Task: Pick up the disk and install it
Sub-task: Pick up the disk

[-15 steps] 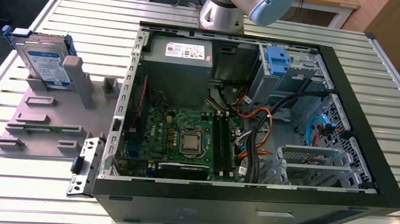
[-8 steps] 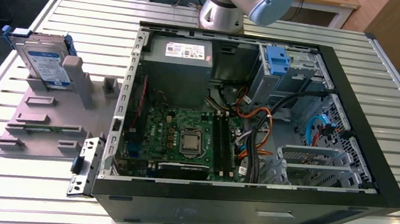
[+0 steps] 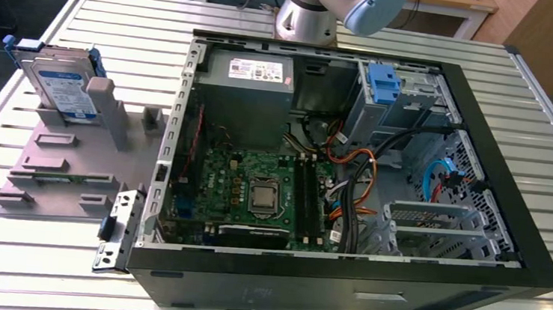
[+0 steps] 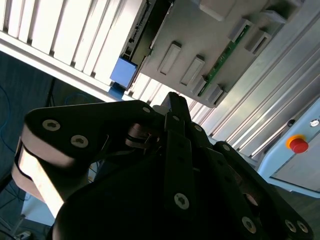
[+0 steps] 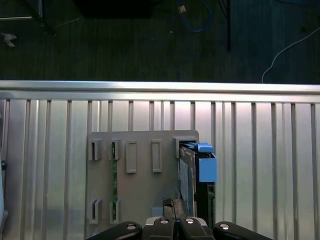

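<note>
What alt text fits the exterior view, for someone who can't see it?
An open computer case lies on a slatted metal table, circuit board and cables exposed. At the exterior view's left, the disk stands upright in a grey holder.

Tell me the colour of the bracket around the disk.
Blue; the bracket shows best in the exterior view, framing the disk.

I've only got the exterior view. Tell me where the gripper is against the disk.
Observer: In the first wrist view the gripper hangs over the grey fixture plate. The disk stands on edge in it, close by.
Operator: Check the jaws.
Observer: In the second wrist view they are shut on nothing.
Operator: Name anything off the table.
Observer: A red button sits on a pale unit beside the table.
</note>
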`<state>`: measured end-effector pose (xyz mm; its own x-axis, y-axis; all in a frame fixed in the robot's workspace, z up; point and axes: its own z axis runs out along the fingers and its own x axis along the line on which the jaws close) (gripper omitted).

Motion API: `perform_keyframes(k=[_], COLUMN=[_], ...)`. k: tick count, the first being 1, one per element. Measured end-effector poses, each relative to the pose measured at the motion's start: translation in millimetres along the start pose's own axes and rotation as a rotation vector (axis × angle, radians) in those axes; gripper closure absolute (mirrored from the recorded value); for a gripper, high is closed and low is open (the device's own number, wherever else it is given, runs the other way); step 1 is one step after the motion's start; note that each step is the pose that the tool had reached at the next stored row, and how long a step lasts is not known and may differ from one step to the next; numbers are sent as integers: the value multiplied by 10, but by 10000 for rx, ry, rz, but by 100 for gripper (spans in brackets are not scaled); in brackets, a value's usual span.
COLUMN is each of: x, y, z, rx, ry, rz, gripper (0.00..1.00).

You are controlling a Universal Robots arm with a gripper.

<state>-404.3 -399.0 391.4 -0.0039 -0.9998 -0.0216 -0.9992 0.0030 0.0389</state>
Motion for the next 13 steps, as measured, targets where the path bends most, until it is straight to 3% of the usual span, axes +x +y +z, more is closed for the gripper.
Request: perform_keyframes(k=[13], x=[0], y=[-1], z=[0], rx=[-3], ry=[7], rz=[-173], gripper=[89])
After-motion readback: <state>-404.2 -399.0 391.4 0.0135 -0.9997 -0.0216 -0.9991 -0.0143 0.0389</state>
